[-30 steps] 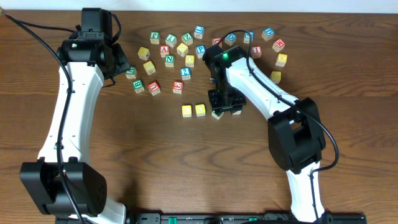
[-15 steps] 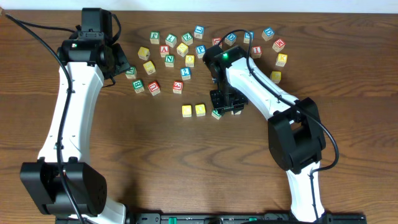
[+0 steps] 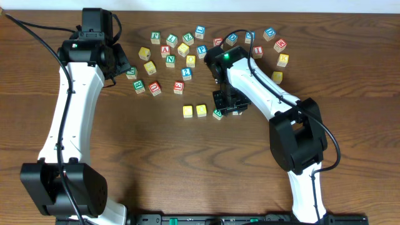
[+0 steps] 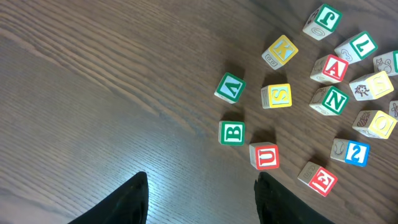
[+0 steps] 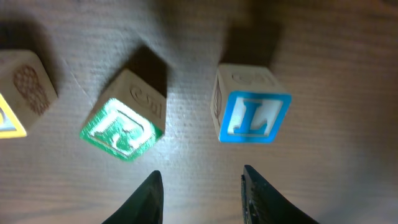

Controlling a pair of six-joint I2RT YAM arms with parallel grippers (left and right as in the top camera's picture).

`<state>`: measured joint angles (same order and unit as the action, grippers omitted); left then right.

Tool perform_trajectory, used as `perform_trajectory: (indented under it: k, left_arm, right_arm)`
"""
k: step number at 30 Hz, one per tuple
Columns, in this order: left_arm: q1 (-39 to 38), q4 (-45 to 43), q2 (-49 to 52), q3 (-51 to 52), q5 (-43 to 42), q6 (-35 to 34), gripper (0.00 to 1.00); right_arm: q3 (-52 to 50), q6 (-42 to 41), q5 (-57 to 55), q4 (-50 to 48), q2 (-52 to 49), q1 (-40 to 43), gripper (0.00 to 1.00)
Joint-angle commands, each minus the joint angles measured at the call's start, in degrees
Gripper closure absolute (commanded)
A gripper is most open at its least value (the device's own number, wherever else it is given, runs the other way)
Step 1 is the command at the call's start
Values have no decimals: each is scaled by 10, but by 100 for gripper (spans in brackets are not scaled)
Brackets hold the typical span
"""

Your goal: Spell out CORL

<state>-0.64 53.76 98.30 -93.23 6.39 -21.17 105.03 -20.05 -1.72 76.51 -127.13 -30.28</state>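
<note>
Two yellow-topped cubes (image 3: 187, 111) (image 3: 201, 110) lie side by side mid-table. Just right of them is the green R cube (image 3: 217, 114), turned at an angle. In the right wrist view the R cube (image 5: 124, 124) is tilted out of line, and the blue L cube (image 5: 252, 115) stands a gap to its right. One yellow cube (image 5: 15, 93) shows at that view's left edge. My right gripper (image 3: 227, 106) (image 5: 200, 186) hovers open over bare wood just short of the R and L cubes, holding nothing. My left gripper (image 3: 122, 62) (image 4: 202, 186) is open at the far left.
Many loose letter cubes (image 3: 187, 47) are scattered across the back of the table, more at the back right (image 3: 280, 59). Ahead of the left gripper lie a green B cube (image 4: 232, 132) and a red U cube (image 4: 265, 155).
My right gripper has moved a little to the right, uncovering more of the green R cube. The left arm has not moved.
</note>
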Motion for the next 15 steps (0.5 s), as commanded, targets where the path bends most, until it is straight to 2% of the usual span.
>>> perform_trajectory:
  k: [1, 9, 15]
  left_arm:
    - [0, 2, 3, 1, 7, -5, 46]
    - [0, 2, 3, 1, 7, -5, 46]
    - [0, 2, 3, 1, 7, -5, 46]
  right_arm:
    - [-12, 4, -9, -20, 3, -2, 65]
    - [-24, 4, -9, -35, 3, -3, 67]
    - [-35, 4, -9, -41, 3, -10, 74]
